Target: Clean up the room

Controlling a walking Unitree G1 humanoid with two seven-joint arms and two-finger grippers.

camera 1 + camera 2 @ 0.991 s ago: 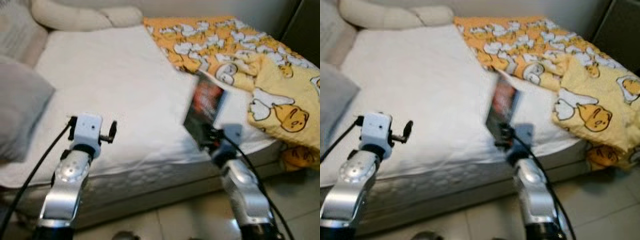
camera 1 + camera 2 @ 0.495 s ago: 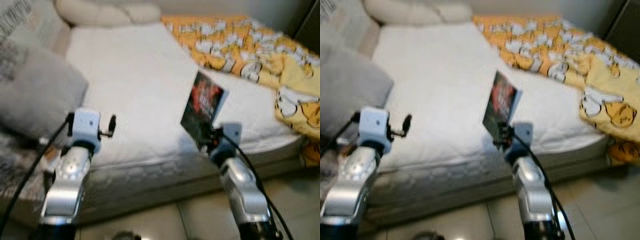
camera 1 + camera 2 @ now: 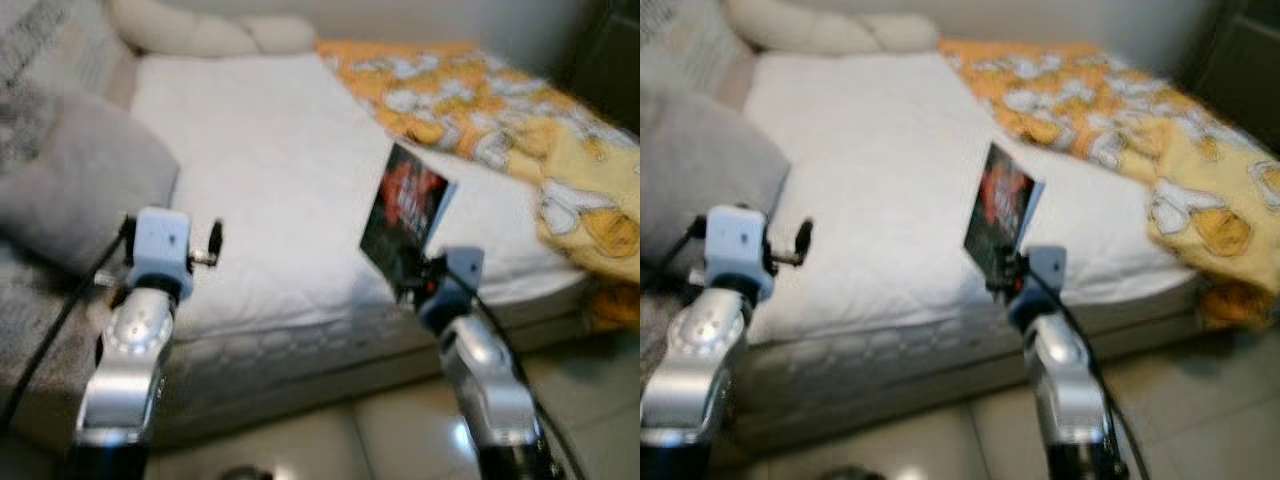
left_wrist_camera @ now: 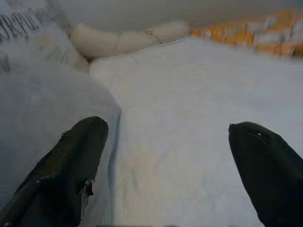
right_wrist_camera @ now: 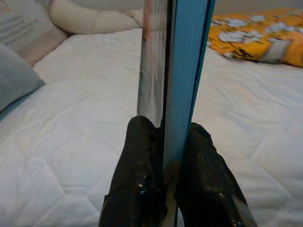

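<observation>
White quilted mattress [image 3: 270,180] is taking up the middle of the left eye view, and I am seeing a grey pillow [image 3: 75,190] at the left edge and a yellow duck-print blanket [image 3: 520,130] bunching toward the upper right. My right gripper [image 3: 412,285], right of centre, is pinching a dark-covered book [image 3: 405,215] and holding it upright over the mattress's near edge. My left gripper [image 3: 205,245] is hanging at centre left above the same edge.

Looking through the left wrist view, I am seeing the left gripper's two black fingers [image 4: 71,165] standing wide apart with nothing between them, bedding beyond.

Looking through the right wrist view, the fingers [image 5: 142,175] are clamping the book's lower edge, its blue side running up the middle of the frame.
</observation>
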